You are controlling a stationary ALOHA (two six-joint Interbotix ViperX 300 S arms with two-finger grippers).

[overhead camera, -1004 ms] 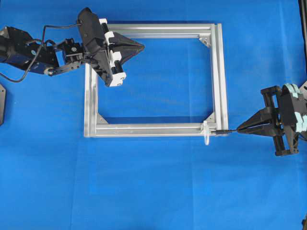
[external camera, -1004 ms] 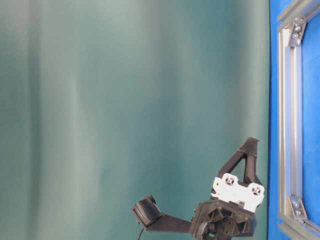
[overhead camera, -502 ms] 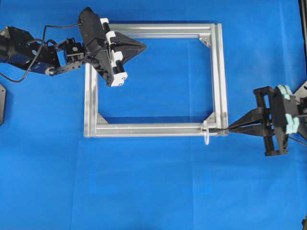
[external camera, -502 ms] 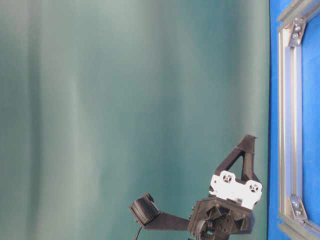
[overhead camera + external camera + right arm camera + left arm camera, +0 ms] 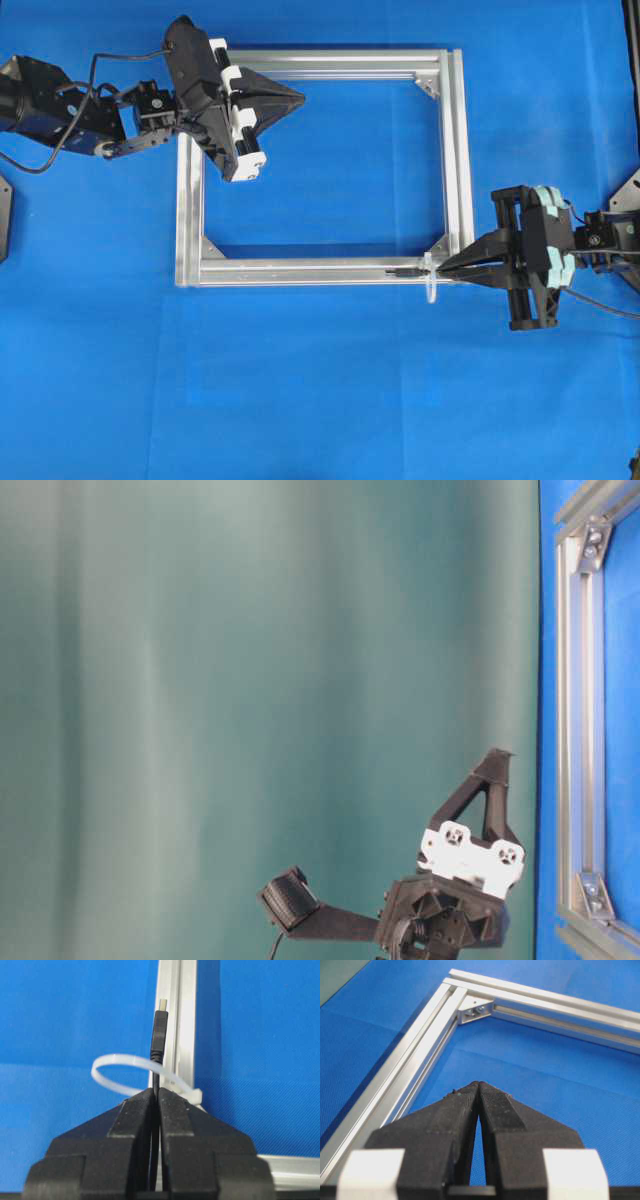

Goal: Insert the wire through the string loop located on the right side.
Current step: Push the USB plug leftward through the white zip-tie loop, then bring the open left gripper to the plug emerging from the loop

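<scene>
Right pincer: yours, clamped on the wire.
Wire: plug tip past the string loop, over the frame.
Left pincer: together, holding nothing.

Inside frame: bare blue mat, free room
Left bar: left gripper overhangs
Lower right: right gripper against string loop
</scene>
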